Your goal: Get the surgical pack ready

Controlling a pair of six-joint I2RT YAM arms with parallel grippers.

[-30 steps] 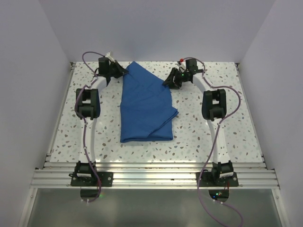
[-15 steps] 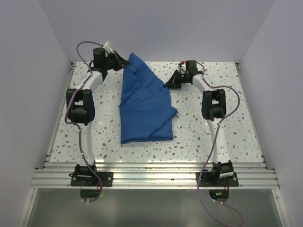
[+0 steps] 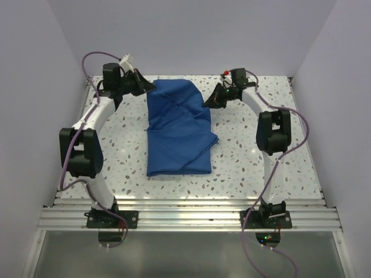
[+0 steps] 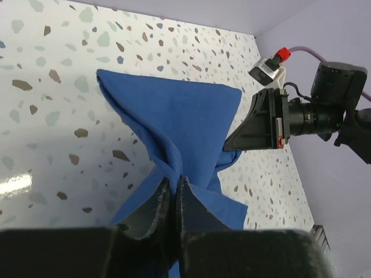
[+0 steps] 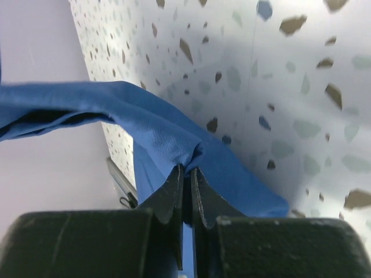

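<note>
Now: blue drape (image 3: 177, 133) on worktop (image 3: 243, 168), far edge raised. Clenched on far corners: left gripper (image 4: 174, 184), right gripper (image 5: 186, 172). Best: draw apart evenly, equal tension, no jerks.

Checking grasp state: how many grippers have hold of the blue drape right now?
2. The left gripper is shut on the blue drape at its far-left corner. The right gripper is shut on its far-right edge. Each pinches a fold of cloth.
</note>
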